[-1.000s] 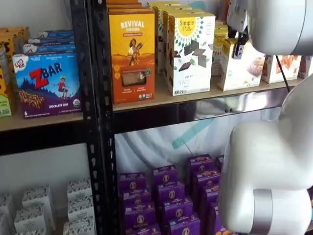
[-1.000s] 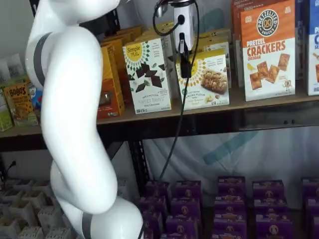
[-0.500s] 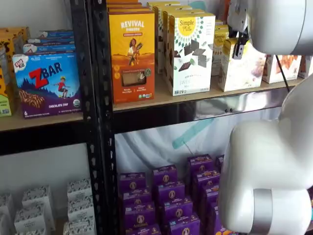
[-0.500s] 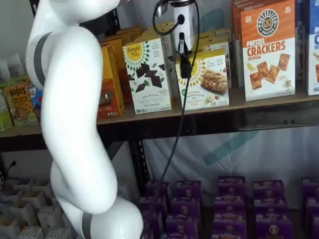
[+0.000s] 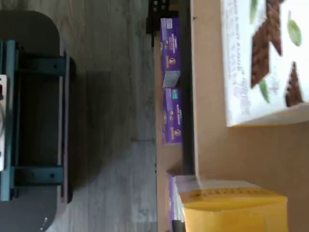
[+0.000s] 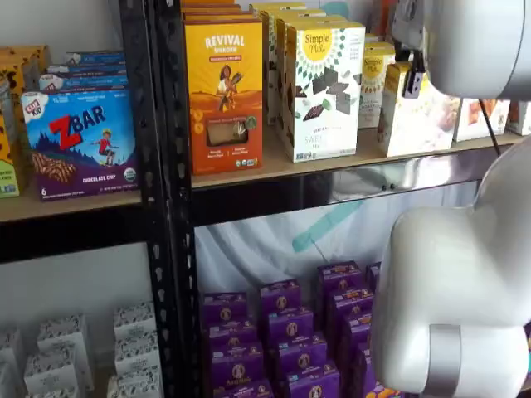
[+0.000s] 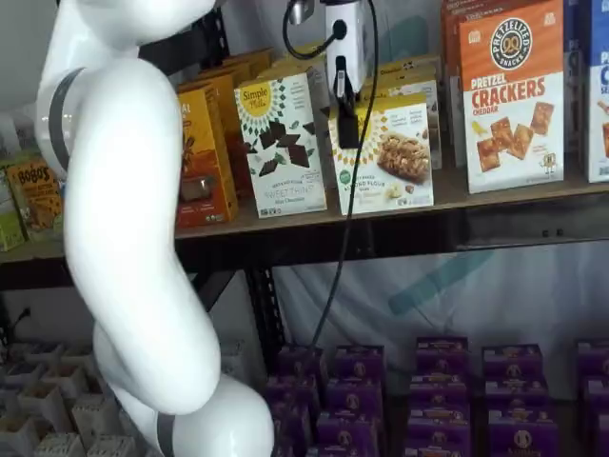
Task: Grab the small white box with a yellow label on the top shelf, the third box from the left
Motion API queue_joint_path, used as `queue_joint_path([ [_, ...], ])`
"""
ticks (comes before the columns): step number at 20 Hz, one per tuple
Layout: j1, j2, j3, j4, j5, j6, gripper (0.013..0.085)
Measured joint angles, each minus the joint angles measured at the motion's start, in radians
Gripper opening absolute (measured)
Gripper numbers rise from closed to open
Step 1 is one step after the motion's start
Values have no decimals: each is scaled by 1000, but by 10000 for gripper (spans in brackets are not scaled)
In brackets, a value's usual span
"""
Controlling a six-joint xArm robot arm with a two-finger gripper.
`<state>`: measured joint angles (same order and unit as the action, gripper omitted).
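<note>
The small white box (image 7: 390, 157) with a round yellow logo and a brownish bar picture is at the front of the top shelf (image 7: 495, 195), tilted a little. It also shows in a shelf view (image 6: 423, 116) with its yellow side panel. My gripper (image 7: 348, 129) comes down from above and is shut on the box's top left corner; one black finger (image 6: 411, 83) shows against the box. In the wrist view the box's yellow panel (image 5: 231, 212) lies close by on the tan board (image 5: 217, 145).
The tall white carton with dark cookie shapes (image 7: 281, 143) stands just left of the held box. An orange cracker box (image 7: 509, 95) stands to its right. More small boxes (image 6: 375, 75) sit behind. Purple boxes (image 7: 438, 381) fill the shelf below. My white arm (image 7: 133, 238) blocks the left.
The gripper has pulled the small white box forward toward the shelf's front edge and slightly up. The boxes behind it now show more.
</note>
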<state>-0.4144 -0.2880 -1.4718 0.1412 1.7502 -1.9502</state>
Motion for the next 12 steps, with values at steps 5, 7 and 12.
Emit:
queue_joint_path([
  [5, -19, -58, 33, -10, 59, -17, 330],
  [7, -27, -91, 61, -18, 69, -26, 330],
  [12, -49, -172, 140, -23, 76, -49, 330],
])
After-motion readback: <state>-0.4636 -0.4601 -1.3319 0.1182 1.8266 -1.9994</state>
